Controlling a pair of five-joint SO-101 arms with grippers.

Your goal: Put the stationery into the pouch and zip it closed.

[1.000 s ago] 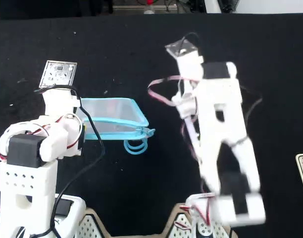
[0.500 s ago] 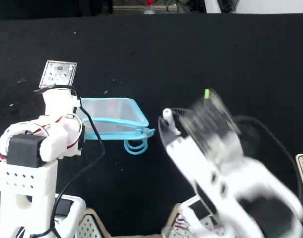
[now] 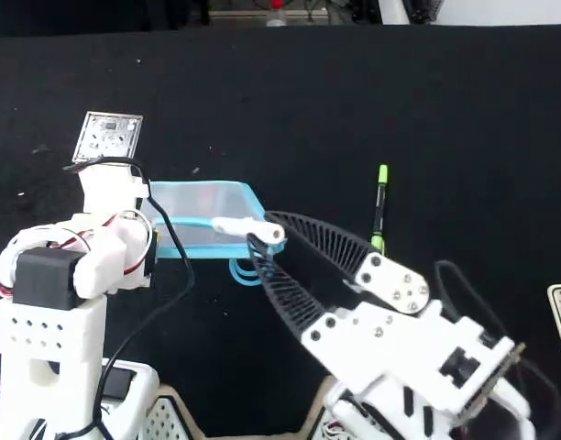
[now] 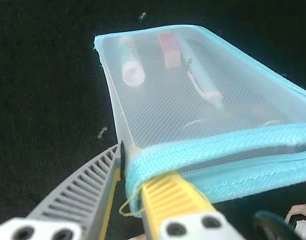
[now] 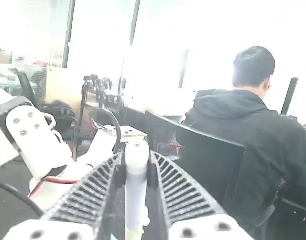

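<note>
Pouch [image 3: 212, 197] front and centre-left on the black table [image 3: 354, 92], lying flat just right of the left arm, teal zip edge along its near side. From the left wrist view the pouch [image 4: 193, 100] is see-through, and there's stock inside: a white tube with a green cap [image 4: 130, 67], a pink block [image 4: 166, 47] that looks like an eraser, though the mesh blurs it, and a white pen [image 4: 203, 82].

The left gripper [image 4: 127, 157] has its yellow and grey fingers pinched on the pouch's corner at the end of the zip band. Whether the zip stands open along its length, I can't tell from here.

Over on the right, the right gripper [image 3: 258, 234] stretches in high from the near right, its dark ribbed fingers clamped on a white marker [image 3: 248, 227], which the high view shows over the pouch's right end. The right wrist view shows that marker [image 5: 136, 190] squeezed between both fingers.

A blue loop [image 3: 251, 270] lies just near of the pouch's right corner. A green pen [image 3: 380, 206] lies on the table well right of the pouch.
</note>
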